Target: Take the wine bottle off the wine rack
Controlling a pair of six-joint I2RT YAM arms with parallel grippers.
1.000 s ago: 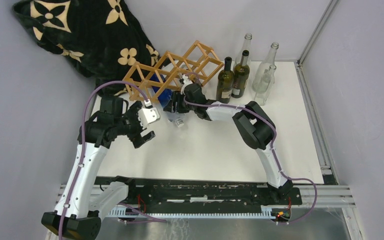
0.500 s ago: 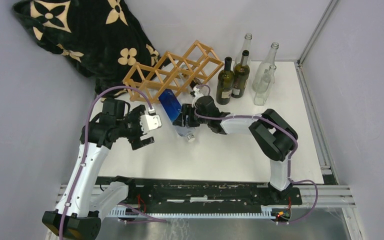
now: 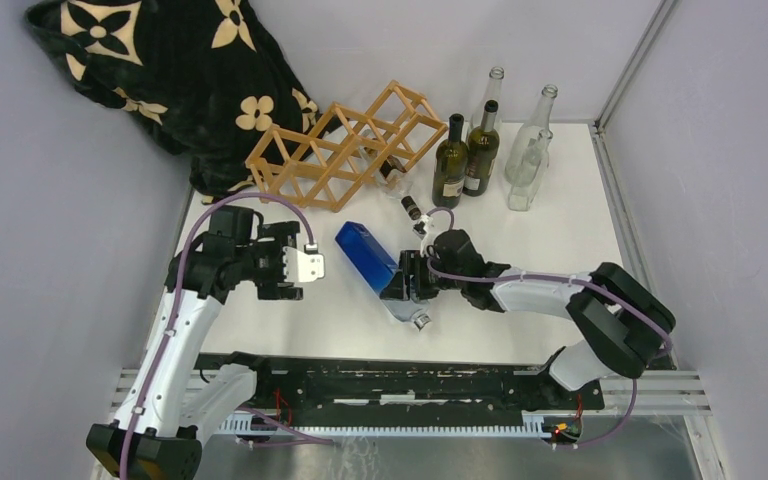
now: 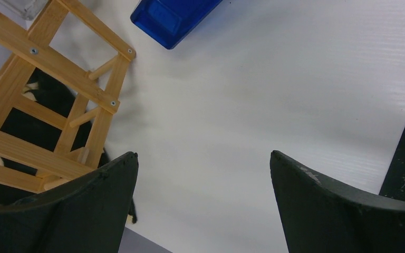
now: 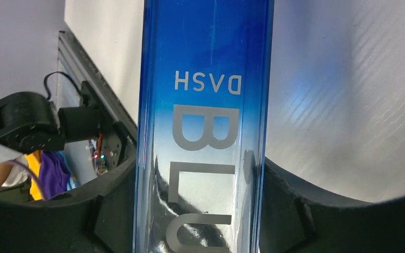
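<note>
**Blue bottle clear of rack, in right pincer**

Wine bottle [image 3: 365,256]: blue square-sided body with a clear neck. It is out of the wine rack [image 3: 345,150] and over the open tabletop [image 3: 520,240], near the middle. The blue base points back toward the rack and the neck toward the near edge. Cannot tell whether it touches the tabletop.

Right pincer [image 3: 407,288]: clenched across the bottle at the neck end of the body. In the right wrist view, a finger presses each side of the bottle [image 5: 205,105], whose grey lettering reads upside down.

Left pincer [image 3: 300,270]: released, jaws spread wide and holding nothing. It hangs over bare tabletop just in front of the rack's left end. The left wrist view shows the rack [image 4: 47,68] at upper left and the bottle's blue base [image 4: 171,16] at the top edge.

Rack stands at the back left, against a black flowered cloth [image 3: 160,70]. Two dark green bottles [image 3: 460,160] and several clear bottles [image 3: 530,150] stand upright to its right.
</note>
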